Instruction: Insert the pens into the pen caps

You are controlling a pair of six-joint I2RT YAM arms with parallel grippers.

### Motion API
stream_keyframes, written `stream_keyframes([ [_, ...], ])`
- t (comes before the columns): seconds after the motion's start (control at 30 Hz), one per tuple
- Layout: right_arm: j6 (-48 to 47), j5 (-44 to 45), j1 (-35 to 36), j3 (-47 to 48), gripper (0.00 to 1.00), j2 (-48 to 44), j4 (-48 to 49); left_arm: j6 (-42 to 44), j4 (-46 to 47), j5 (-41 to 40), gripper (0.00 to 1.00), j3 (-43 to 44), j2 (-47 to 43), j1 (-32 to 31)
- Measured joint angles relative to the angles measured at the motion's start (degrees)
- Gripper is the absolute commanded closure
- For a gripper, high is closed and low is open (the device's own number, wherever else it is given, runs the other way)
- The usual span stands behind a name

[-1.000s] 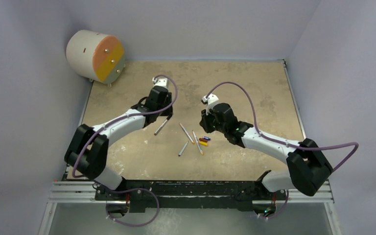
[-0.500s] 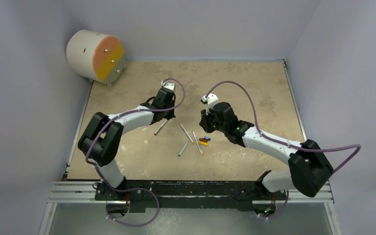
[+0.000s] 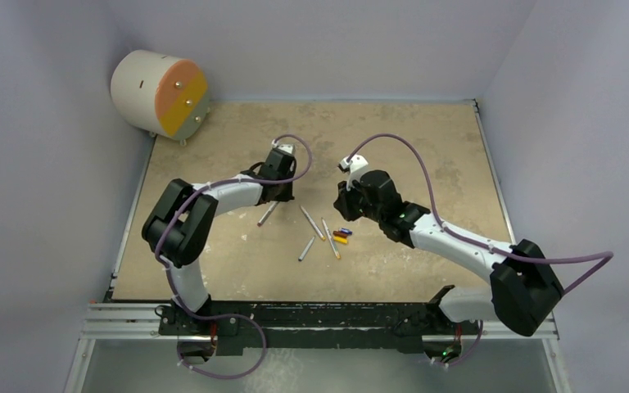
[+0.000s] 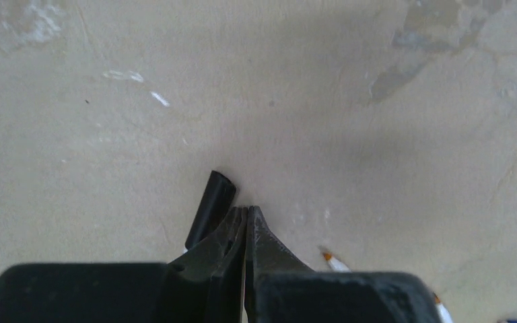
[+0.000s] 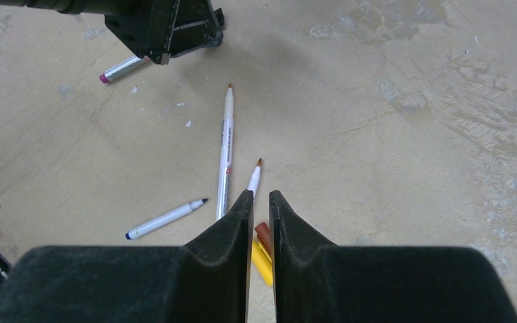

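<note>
My left gripper (image 4: pixel 248 210) is shut with nothing between its fingers, its tips low over the table. A black pen cap (image 4: pixel 210 208) lies just left of those tips, a bit of white showing at its lower end. That grey pen (image 3: pixel 269 213) lies below the left gripper (image 3: pixel 281 195); its pink end (image 5: pixel 104 79) shows in the right wrist view. Three more pens (image 5: pixel 225 158) (image 5: pixel 254 178) (image 5: pixel 165 219) lie uncapped mid-table. My right gripper (image 5: pixel 260 195) hovers narrowly open over the red-brown cap (image 5: pixel 264 233) and yellow cap (image 5: pixel 261 262). A blue cap (image 3: pixel 346 232) lies beside them.
A white drum with an orange and yellow face (image 3: pixel 160 92) stands at the table's far left corner. Purple cables (image 3: pixel 426 188) loop over both arms. The beige tabletop (image 3: pixel 426 139) is worn and stained, with walls close on three sides.
My left gripper went from open to shut, and the left arm lowered it towards the table. The right arm barely moved. The pens and caps lie as before.
</note>
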Motion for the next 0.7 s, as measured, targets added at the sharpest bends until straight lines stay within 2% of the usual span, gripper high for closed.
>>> stream_keyframes([
  [0.33, -0.2, -0.2, 0.0, 0.0, 0.83, 0.6, 0.1, -0.9, 0.3, -5.2, 1.0, 0.6, 1.0, 2.3],
  [0.43, -0.3, -1.0, 0.0, 0.0, 0.76, 2.1, 0.8, -1.0, 0.0, -6.8, 1.0, 0.6, 0.9, 2.4],
  [0.53, -0.8, -1.1, 0.0, 0.1, 0.64, 4.9, 1.4, -1.0, -0.2, -7.2, 1.0, 0.3, 0.6, 2.5],
  [0.7, -2.4, -1.1, 0.0, 1.3, 0.62, 10.6, 1.7, -1.0, -0.1, -3.6, 1.0, -1.4, -1.9, 2.6],
])
